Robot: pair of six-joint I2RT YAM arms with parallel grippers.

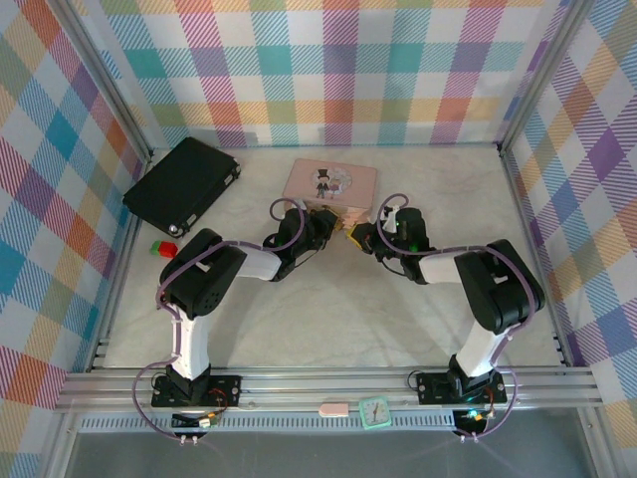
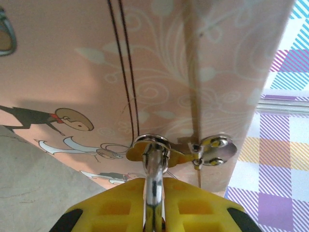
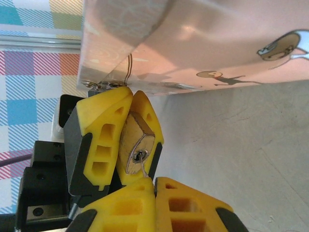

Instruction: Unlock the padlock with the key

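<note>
Padlock (image 3: 137, 142) sits left of centre at the tin's (image 3: 203, 43) corner edge, clamped by the left gripper (image 3: 131, 99). The right gripper (image 3: 154, 186), closed on the key (image 3: 143, 170), holds it at the keyhole. Open table (image 3: 241, 145) spreads right.

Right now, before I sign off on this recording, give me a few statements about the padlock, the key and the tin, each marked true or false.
1. The small brass padlock is clamped in the left gripper. True.
2. The thin silver key lies loose, untouched by either gripper. False: the shut right gripper holds it, with its tip in the padlock.
3. The padlock's silver shackle passes through the metal clasp of the pink rectangular tin. True.
4. Seen from above, the flat black case sits to the right of the tin. False: it sits to its left.
</note>
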